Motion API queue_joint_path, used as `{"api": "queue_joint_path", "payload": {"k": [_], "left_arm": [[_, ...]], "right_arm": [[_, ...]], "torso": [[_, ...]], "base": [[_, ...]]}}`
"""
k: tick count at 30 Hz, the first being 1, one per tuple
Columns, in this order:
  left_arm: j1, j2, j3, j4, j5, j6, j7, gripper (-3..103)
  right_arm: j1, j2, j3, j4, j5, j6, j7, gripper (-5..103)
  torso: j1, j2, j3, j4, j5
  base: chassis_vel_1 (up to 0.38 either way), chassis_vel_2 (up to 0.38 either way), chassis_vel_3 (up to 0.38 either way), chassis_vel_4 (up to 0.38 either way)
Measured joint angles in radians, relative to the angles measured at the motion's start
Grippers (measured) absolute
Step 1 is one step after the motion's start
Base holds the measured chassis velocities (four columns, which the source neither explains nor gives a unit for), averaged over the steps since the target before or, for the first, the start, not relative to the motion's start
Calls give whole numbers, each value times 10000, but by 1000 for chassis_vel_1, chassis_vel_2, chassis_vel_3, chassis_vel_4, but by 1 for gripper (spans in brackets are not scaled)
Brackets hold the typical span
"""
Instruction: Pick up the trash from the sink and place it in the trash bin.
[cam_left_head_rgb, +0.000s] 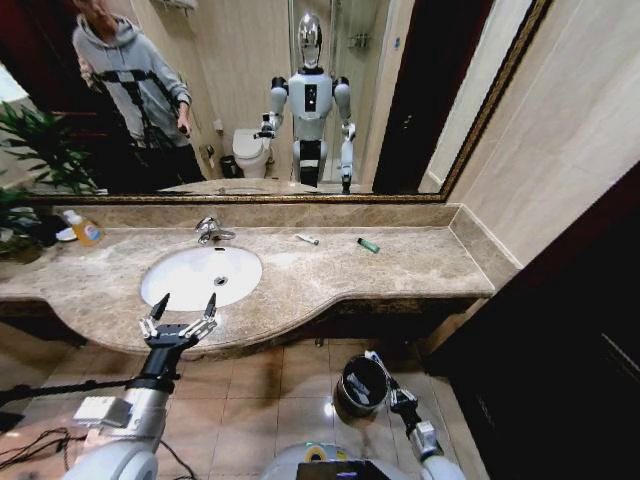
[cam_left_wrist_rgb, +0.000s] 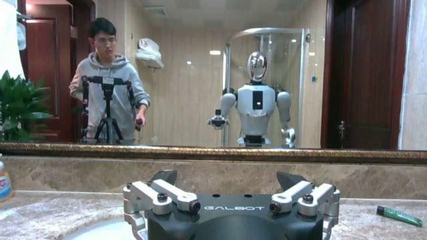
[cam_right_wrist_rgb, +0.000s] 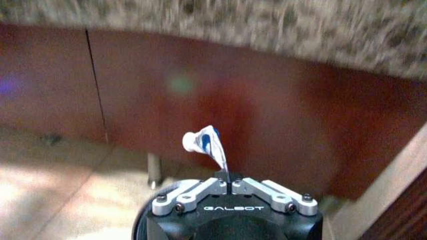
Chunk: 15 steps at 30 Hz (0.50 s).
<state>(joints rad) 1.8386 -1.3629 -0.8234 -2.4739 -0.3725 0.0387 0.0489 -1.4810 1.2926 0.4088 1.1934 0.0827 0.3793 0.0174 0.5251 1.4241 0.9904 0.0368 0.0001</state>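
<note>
counter (cam_left_head_rgb: 330, 270) of brown-beige marble, carrying the oval white sink (cam_left_head_rgb: 190, 270); black trash bin (cam_left_head_rgb: 362, 383) on the floor below, right end effector (cam_left_head_rgb: 392, 385) at its rim. right end effector clenched on a white tube with blue print (cam_right_wrist_rgb: 205, 142), judged light, soft, crushable, pinched at its flat crimped end; left end effector (cam_left_head_rgb: 181, 318) released at the sink's front edge. green tube (cam_left_head_rgb: 368, 245) and thin white stick (cam_left_head_rgb: 307, 239) on the counter; "galbot" legible on both end effectors.

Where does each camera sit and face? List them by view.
Head: atop robot, looking down at sink; left hand and right hand show.
Left wrist: behind open left hand, facing mirror.
Right wrist: behind right hand gripping white tube, facing cabinet.
Shared: head and left wrist both see green tube.
</note>
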Motion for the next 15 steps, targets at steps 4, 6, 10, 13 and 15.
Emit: {"api": "queue_joint_path", "payload": {"k": [4,6,10,13,15], "left_arm": [[0,0,0,1,0,0,0,100],[0,0,0,0,0,0,0,100],[0,0,-1,0,0,0,0,100],[0,-1,0,0,0,0,0,100],[0,0,0,0,0,0,0,100]], "right_arm": [[323,120,-19,-758,-302,47,-42,0],[561,218,-65,-1391,-384,67,-78,0],[1012,353,-163,-2334,-343,-140,-238,0],[1436,411,-287,-2840,-84,-672,-369,0],[1755,459,-316,-3132,-65,-937,-400,0]], "torso": [[0,0,0,0,-1],[0,0,0,0,-2],[0,0,0,-1,-1],[0,0,0,-1,-1],[0,0,0,0,-2]], "base": [[0,0,0,0],[0,0,0,0],[0,0,0,0],[0,0,0,0],[0,0,0,0]]}}
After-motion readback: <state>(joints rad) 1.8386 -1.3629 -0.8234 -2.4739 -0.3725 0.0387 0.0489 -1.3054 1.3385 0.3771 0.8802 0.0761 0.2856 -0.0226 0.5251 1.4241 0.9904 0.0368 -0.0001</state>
